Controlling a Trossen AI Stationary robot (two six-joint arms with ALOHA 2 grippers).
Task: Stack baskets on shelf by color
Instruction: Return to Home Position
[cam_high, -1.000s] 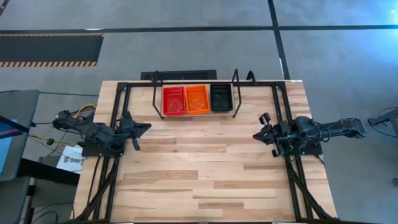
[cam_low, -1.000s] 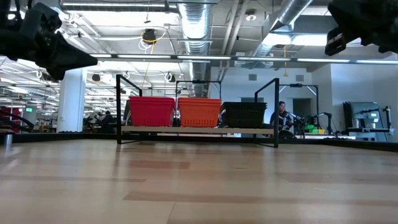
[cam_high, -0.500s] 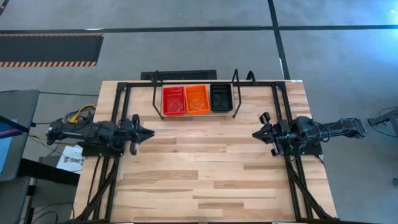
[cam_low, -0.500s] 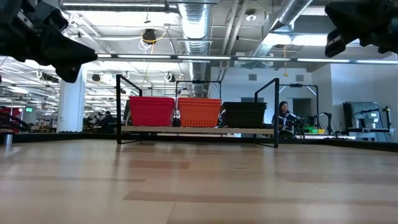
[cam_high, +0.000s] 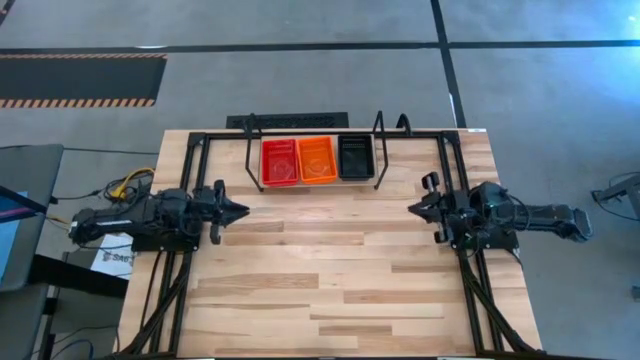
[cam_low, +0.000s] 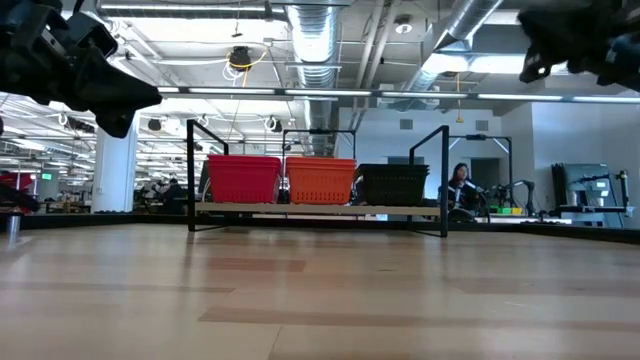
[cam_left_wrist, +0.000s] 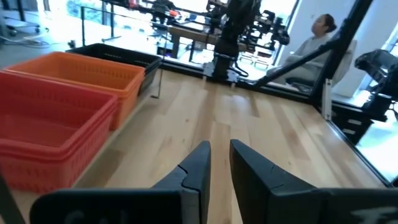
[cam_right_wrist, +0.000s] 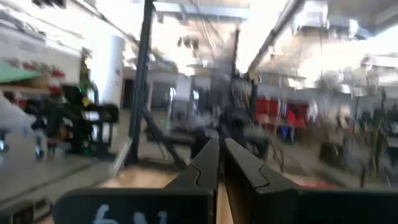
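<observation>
Three stacks of baskets are placed side by side on the shelf (cam_high: 312, 186), in the upper middle of the high view: the red baskets (cam_high: 280, 163) at the left, the orange baskets (cam_high: 317, 159) in the middle and the black baskets (cam_high: 355, 156) at the right. Their walls are of perforated plastic mesh and their shape is shallow and rectangular. The shelf is a pale wooden board framed by thin black rods with upright looped ends. It stands on the wooden table (cam_high: 330, 290), which is made of light planks. The left gripper (cam_high: 238, 211) is held above the table at the left of the frame, its dark fingers nearly together with only a narrow gap, and nothing is between them. The right gripper (cam_high: 413, 210) is held at the right, its fingers nearly together on nothing. A person (cam_low: 460, 186) is seen in the room behind.
</observation>
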